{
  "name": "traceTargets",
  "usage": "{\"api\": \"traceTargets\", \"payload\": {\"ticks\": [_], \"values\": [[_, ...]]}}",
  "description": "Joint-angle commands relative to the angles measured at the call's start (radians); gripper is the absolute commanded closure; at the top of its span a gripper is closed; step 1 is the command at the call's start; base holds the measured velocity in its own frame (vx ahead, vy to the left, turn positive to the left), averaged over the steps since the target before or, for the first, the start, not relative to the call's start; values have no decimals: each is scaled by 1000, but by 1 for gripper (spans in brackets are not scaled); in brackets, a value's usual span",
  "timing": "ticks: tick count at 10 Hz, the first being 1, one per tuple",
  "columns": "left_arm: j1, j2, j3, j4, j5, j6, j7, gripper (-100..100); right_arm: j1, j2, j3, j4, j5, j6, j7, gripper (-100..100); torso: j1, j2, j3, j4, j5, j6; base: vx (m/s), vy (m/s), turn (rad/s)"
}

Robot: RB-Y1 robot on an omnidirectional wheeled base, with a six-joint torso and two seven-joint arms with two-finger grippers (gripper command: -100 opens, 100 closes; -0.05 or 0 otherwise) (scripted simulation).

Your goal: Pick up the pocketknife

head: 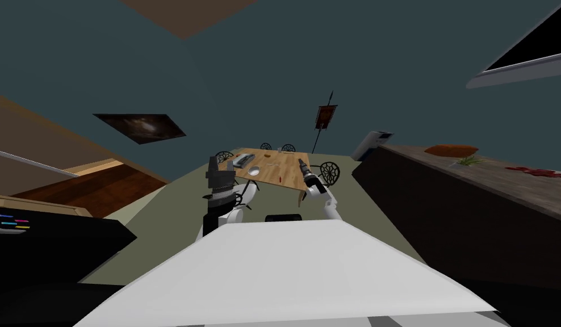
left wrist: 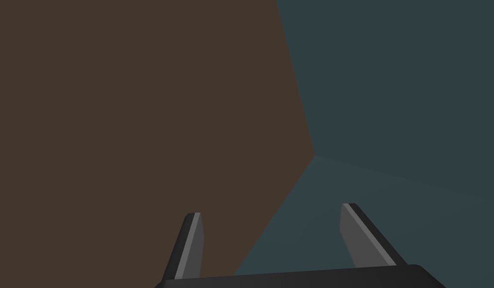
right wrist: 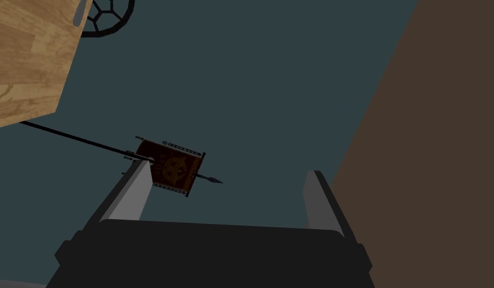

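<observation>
Close in front, the left claw [left wrist: 271,210] points upward, its two fingers standing wide apart with nothing between them. Beside it, the right claw [right wrist: 228,167] is also spread wide and holds nothing. It is near a corner of the wooden desk [head: 285,170], and past its fingers a dark red banner [right wrist: 171,170] hangs on a black pole against the teal wall.

On the desk, a small red thing lies close to the near edge, between the two claws as the head view shows them. This is the pocketknife [head: 279,179], too small to make out further and apart from both claws. Farther in on the desk sit a white bowl [head: 254,170] and, beside it, a flat grey object [head: 243,158]. Chairs [head: 329,172] with dark wheel-patterned backs stand round the desk.

Off to the right runs a long dark counter [head: 444,193] carrying an orange object [head: 451,150] and a small green plant [head: 469,160]. On the wall to the left hangs a dark framed picture [head: 140,128].
</observation>
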Motion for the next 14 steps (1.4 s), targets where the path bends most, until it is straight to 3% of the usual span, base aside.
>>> {"api": "traceTargets", "payload": {"ticks": [1,2,3,4,5,6,7,8,9,10,13,14], "values": [[0,0,0,0,0,0,0,0,-42,0,14,50,-15,50,39,-100,0,0,0,0,0,0,22,-10,83],[0,0,0,0,0,0,0,0,-42,0,14,58,-15,51,39,-100,1,0,0,0,0,0,18,-8,50],[0,0,0,0,0,0,0,0,-80,0,25,98,-28,95,71,-100,0,0,0,0,0,0,22,-3,95],[0,0,0,0,0,0,0,0,-80,0,25,108,-28,98,71,-100,1,0,0,0,0,0,22,-7,41],[0,0,0,0,0,0,0,0,-119,-1,38,144,-41,139,102,-100,1,0,0,0,0,0,29,-3,78],[0,0,0,0,0,0,0,0,-119,-1,38,159,-41,147,102,-100,1,0,0,0,0,0,26,-1,50],[0,0,0,0,0,0,0,0,-155,-3,51,191,-53,185,132,-100,1,0,0,0,0,0,26,3,81],[0,0,0,0,0,0,0,0,-157,-3,51,211,-53,196,132,-100,1,0,0,0,0,0,25,1,52],[0,0,0,0,0,0,0,0,-196,-4,65,249,-65,225,161,-100,1,0,0,0,0,0,28,3,90],[0,0,0,0,0,0,0,0,-196,-4,65,264,-65,247,161,-100,2,0,0,0,0,0,27,7,40],[0,0,0,0,0,0,0,0,-271,-7,94,350,-86,328,215,-100,2,0,0,0,1,0,33,17,64],[0,0,0,0,0,0,0,0,-271,-7,94,371,-86,351,215,-100,3,-1,0,0,1,0,27,18,44]]}}
